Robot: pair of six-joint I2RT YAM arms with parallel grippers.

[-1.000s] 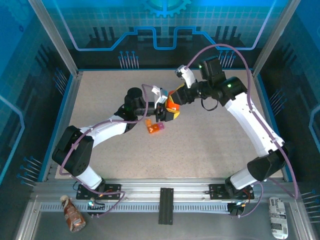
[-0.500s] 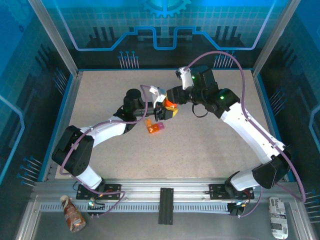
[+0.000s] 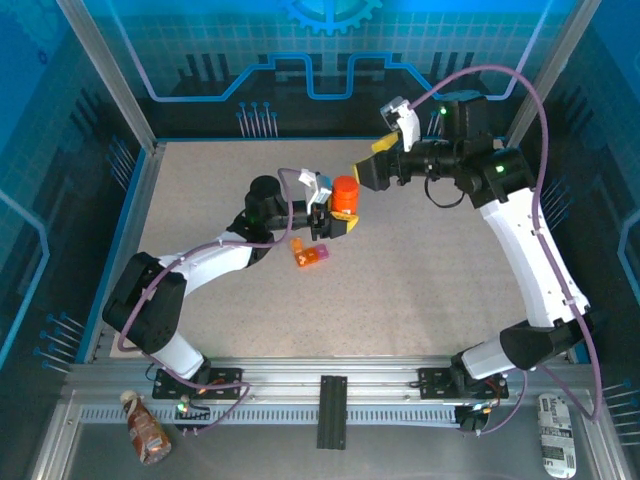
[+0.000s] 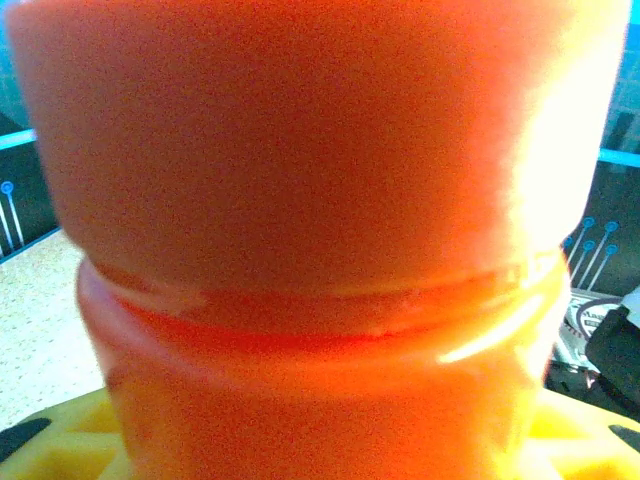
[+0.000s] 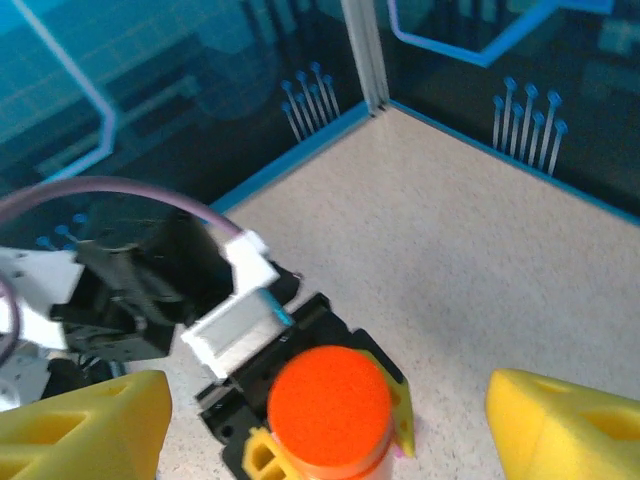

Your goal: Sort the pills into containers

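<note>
Left gripper point(image 3: 342, 216) has its jaws pinching the orange bottle point(image 3: 346, 191), upright. Right gripper point(image 3: 373, 165) hangs just beside, jaws spread wide. Containers point(image 3: 310, 255) lie near.

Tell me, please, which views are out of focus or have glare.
Left wrist view: the orange bottle sits too close, all soft, with white-yellow glare at its upper right. Right wrist view: the bottle's cap is fairly sharp, the yellow fingers at the bottom corners slightly soft. Top external view: sharp and evenly lit.
</note>
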